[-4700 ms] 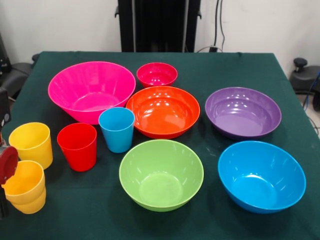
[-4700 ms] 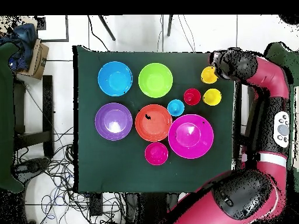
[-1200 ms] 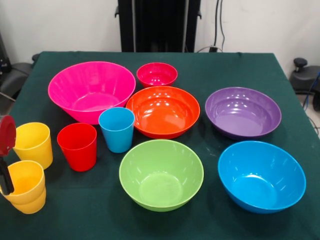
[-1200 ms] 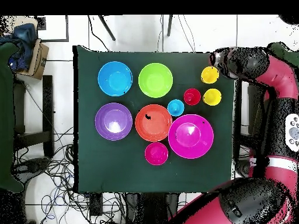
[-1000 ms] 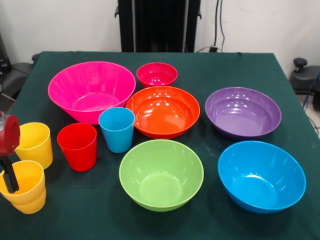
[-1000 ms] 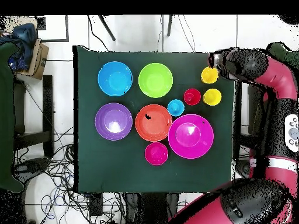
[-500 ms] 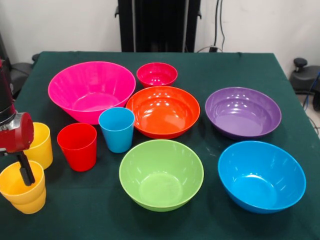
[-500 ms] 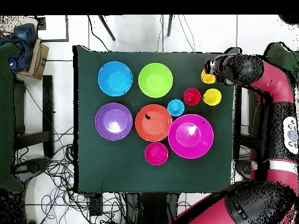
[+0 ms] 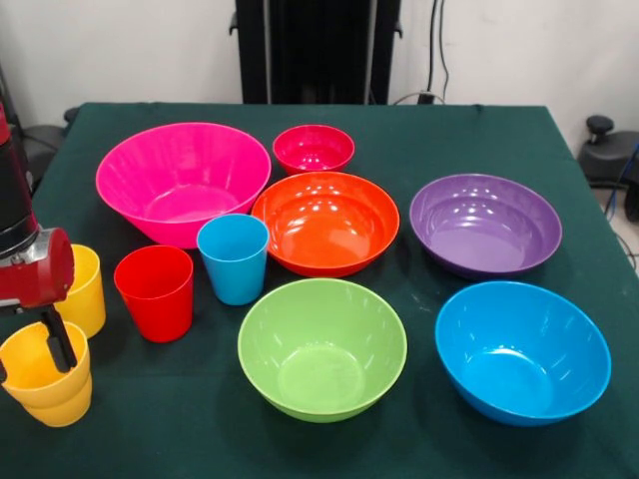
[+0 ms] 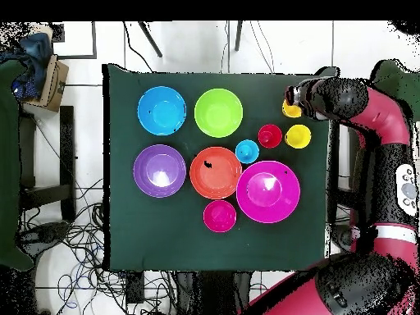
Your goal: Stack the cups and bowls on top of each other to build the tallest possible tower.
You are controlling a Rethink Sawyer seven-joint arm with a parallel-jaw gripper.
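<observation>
On the dark green tablecloth (image 9: 429,140), the gripper (image 9: 55,344) reaches one dark finger above the nested yellow cups (image 9: 40,384) at the corner, its grip still open, with cups and bowls standing unstacked nearby.

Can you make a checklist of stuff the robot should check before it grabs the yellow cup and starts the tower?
1. Gripper at the nested yellow cups: ok, the fingers are still above the rim.
2. Firm hold on the cup: not ok.
3. Other yellow cup out of the way: cannot tell, it stands close behind the gripper.
4. Red cup and light blue cup upright: ok.
5. Bowls ready as a base: ok, the lime green bowl and hot pink bowl look empty.
6. Tower started: not ok, apart from those nested cups.
</observation>
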